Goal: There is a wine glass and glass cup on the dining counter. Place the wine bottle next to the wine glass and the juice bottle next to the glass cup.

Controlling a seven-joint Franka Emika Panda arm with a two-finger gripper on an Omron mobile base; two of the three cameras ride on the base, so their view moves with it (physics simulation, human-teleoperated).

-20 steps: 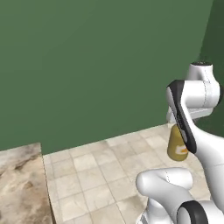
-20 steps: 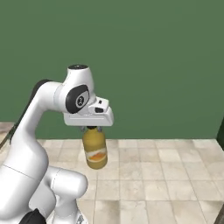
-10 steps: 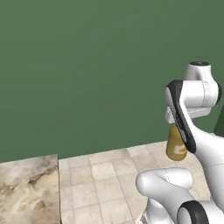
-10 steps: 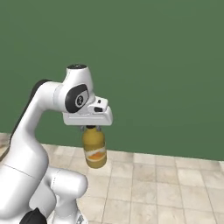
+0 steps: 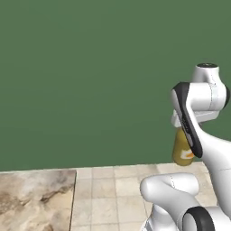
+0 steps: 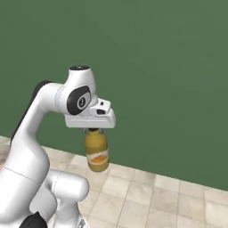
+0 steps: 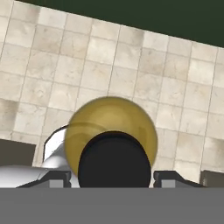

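Juice bottle carried in air, base turning.

My gripper [image 6: 94, 130] is clenched on the cap of one juice bottle [image 6: 97, 153], which hangs upright under my hand above the tiled floor [image 6: 169, 200]. Past it, one corner of the dining counter [image 5: 31, 198] sits lower left. Since half a second ago the whole view has shifted: the counter corner reaches further right and the floor shows lower.

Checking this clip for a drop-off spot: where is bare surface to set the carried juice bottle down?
The dining counter shows a bare marbled corner at the lower left of the left base view, bordered by floor tiles on its right. The juice bottle hangs over open floor. Nothing looks crowded.
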